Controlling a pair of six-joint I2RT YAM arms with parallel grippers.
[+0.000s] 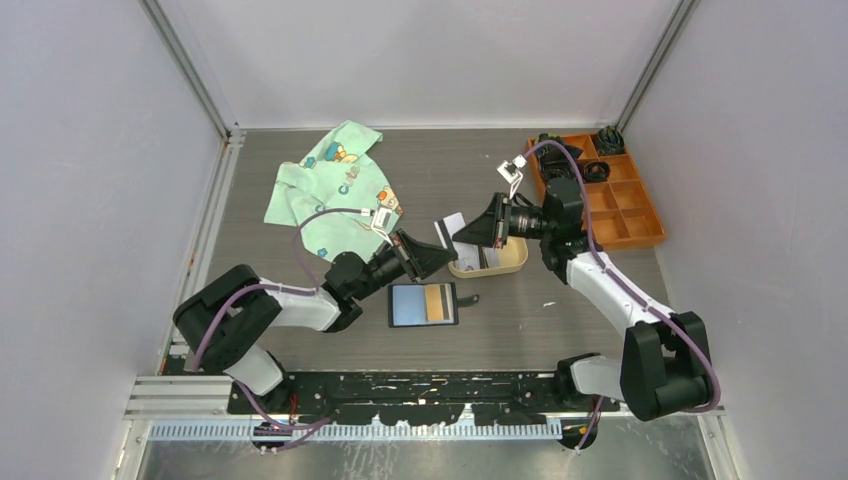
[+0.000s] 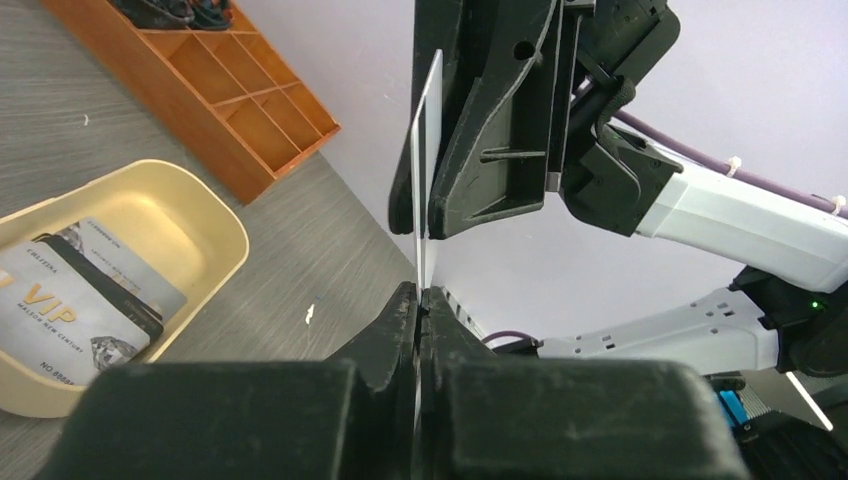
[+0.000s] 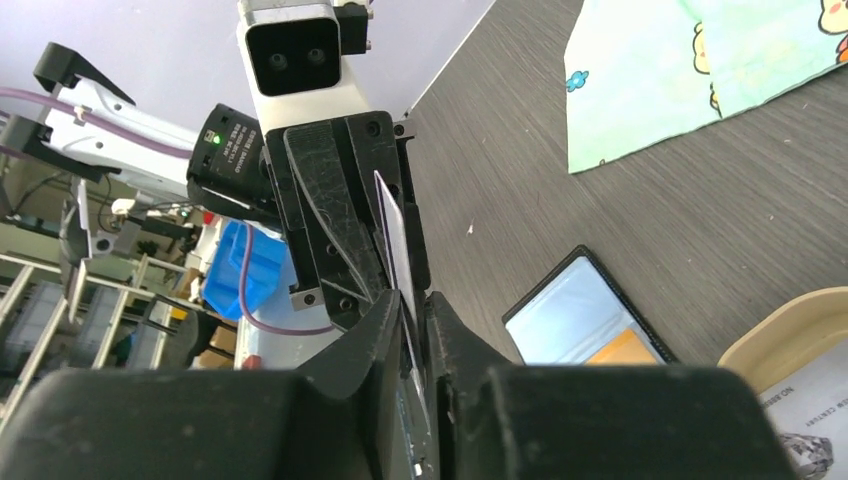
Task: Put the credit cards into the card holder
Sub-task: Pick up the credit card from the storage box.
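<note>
The card holder (image 1: 405, 305) lies just before the tray (image 1: 512, 267) holding cards (image 2: 75, 305), cloth (image 1: 325, 190) behind-left, compartment box (image 1: 625, 222) behind-right.

A grey card (image 2: 70, 320) in the beige tray (image 2: 225, 225) reads "VIP" — below it, "NEW CENTURY"

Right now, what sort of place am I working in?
Most likely a lab robot cell, not a home: plain white walls on aluminium framing box in a grey table, and staged props sit on it, a beige tray of cards and a wooden organizer.
</note>
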